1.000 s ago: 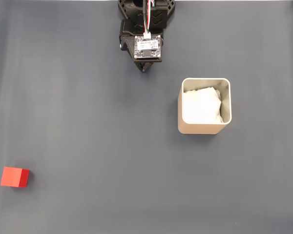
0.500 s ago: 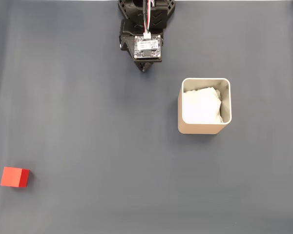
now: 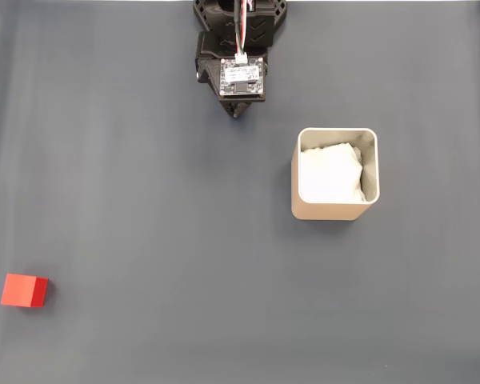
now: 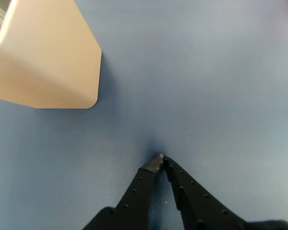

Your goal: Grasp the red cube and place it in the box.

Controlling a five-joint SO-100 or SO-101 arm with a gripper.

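The red cube (image 3: 24, 290) lies near the lower left corner of the grey mat in the fixed view. The beige box (image 3: 335, 174), lined with white paper, stands right of centre. My gripper (image 3: 236, 113) hangs at the top centre, far from the cube and up-left of the box. In the wrist view its black fingertips (image 4: 162, 159) meet with nothing between them, so it is shut and empty. The box's beige outer wall (image 4: 48, 57) fills the upper left of the wrist view.
A dark grey mat (image 3: 168, 208) covers the table. Bare mat stretches between the cube, the box and the arm's base (image 3: 240, 24) at the top edge.
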